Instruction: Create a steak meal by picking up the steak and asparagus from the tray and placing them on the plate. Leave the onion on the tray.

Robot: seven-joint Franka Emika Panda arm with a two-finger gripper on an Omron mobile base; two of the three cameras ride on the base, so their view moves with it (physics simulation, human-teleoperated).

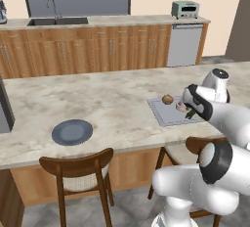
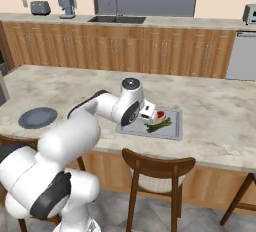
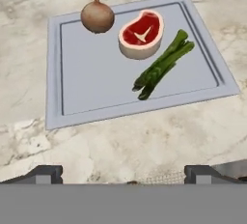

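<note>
The light grey tray (image 3: 91,78) lies on the marble counter. On it sit the brown onion (image 3: 97,16), the red steak (image 3: 141,33) with its pale fat rim, and the green asparagus (image 3: 164,63) bundle lying diagonally beside the steak. My gripper (image 3: 124,175) hovers above the tray's near edge, open and holding nothing, its fingertips (image 3: 46,174) spread wide. In the right base view the hand sits just left of the steak (image 2: 160,115) and asparagus (image 2: 159,125). The round blue-grey plate (image 1: 72,132) rests far to the left with nothing on it.
Wooden chairs (image 1: 78,172) stand against the counter's front edge below the plate and tray. A back counter holds a sink (image 1: 57,21) and a toaster oven (image 1: 185,9). Bare marble (image 1: 117,108) stretches between plate and tray.
</note>
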